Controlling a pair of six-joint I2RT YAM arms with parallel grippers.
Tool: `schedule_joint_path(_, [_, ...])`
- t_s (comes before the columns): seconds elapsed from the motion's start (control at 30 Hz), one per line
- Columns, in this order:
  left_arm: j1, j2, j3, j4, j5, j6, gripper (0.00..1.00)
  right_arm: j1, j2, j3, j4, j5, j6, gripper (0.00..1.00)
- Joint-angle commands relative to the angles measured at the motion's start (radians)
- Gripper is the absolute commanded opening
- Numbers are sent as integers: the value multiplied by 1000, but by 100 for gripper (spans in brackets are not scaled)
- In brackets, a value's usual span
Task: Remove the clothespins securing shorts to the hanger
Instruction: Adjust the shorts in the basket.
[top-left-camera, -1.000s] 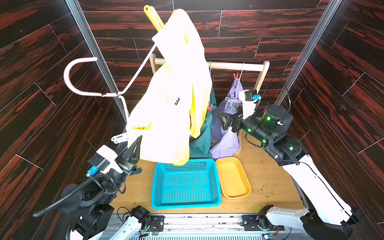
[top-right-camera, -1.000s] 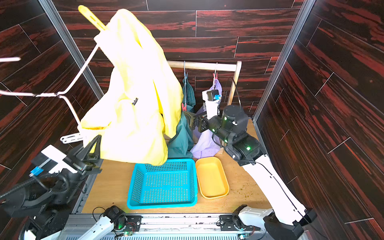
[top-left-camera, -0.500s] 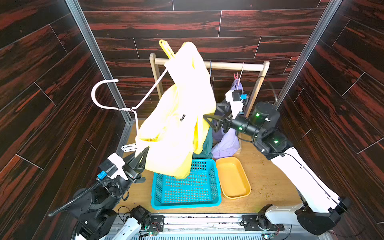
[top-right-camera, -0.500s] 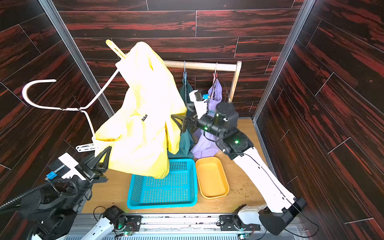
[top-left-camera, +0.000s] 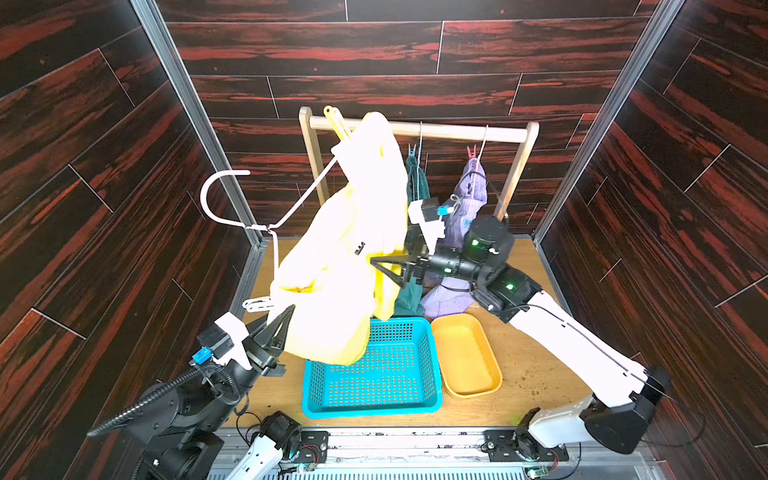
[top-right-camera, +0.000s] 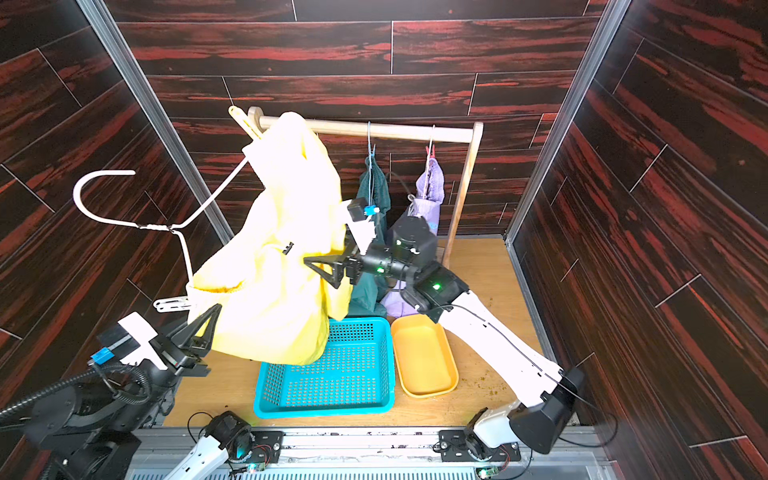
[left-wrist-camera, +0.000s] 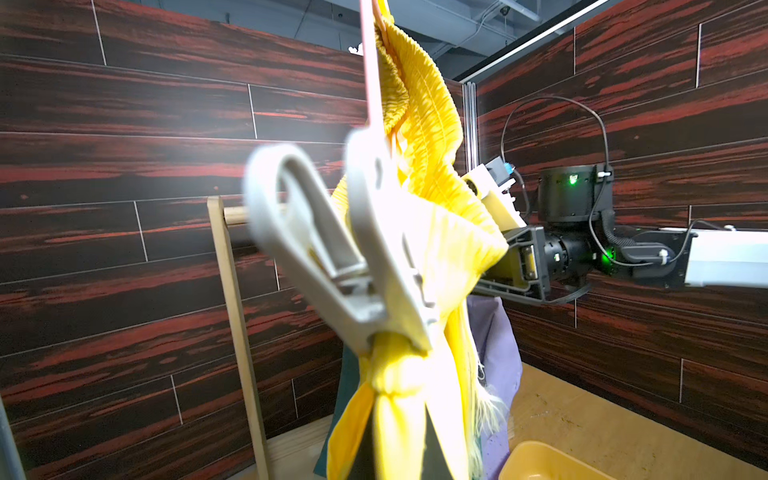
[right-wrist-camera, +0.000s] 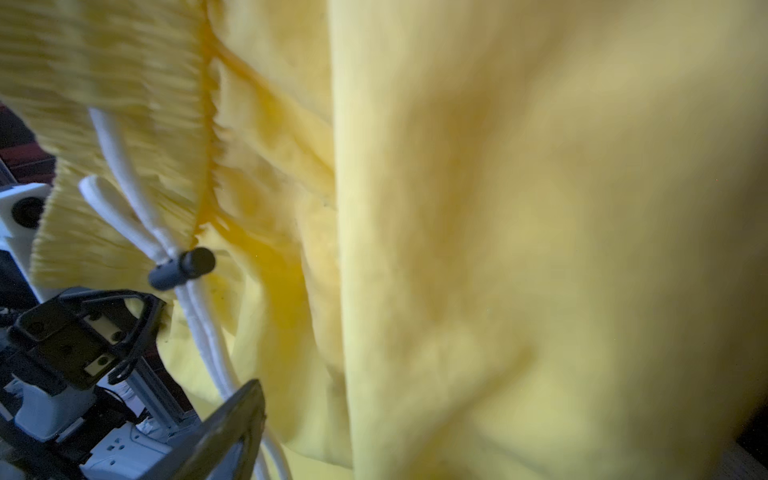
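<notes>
I'm working on the yellow shorts (top-left-camera: 353, 249). Their hanger (top-left-camera: 259, 227) is off the rail (top-left-camera: 449, 130) and hangs tilted in the air above the basket (top-left-camera: 374, 409). A yellow pin (top-left-camera: 334, 120) sits at its high end and a pale pin (left-wrist-camera: 353, 257) at its low end.

My left gripper (top-left-camera: 286, 311) is pressed together on the shorts' low corner, just under the pale pin (whether hanger wire is in the pinch too, I cannot tell). My right gripper (top-left-camera: 384, 268) is spread wide against the shorts' side about midway up and grips nothing. Its wrist view shows little but yellow cloth and a white drawstring (right-wrist-camera: 120, 166).

Both pins on this pair are clamped, so I judge nothing is released here yet. The teal shorts (top-left-camera: 415, 183) and lavender shorts (top-left-camera: 471, 195) hang pinned on the rail behind.

Next, I think, my right must come off the cloth and set its jaws across the tail ends of one pin. It must squeeze until the mouth opens, then draw the pin clear. My left should hold steady, since the cloth will likely slump once a pin lets go.
</notes>
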Motion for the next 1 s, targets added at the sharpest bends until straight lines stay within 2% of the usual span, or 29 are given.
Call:
schedule_joint_path(0.0, [4,19,69,-27,9,11,0,47,46,-12,76,-9,31,98])
schedule_joint_path(0.2, [4,20,92,-134,14,17,0,122,65,-41,87,42,44,99])
schedule_joint_path(0.47, [4,72,108,-237,106,17,0,151,-63,-338,229,164,132,98])
schedule_joint_path(0.67, [5,68,58,-185,229,-63,0,173,-118,-467,252,184,163,98])
schedule_joint_path(0.97, [5,12,12,-60,371,-240,0,277,-131,-493,274,255,133,98])
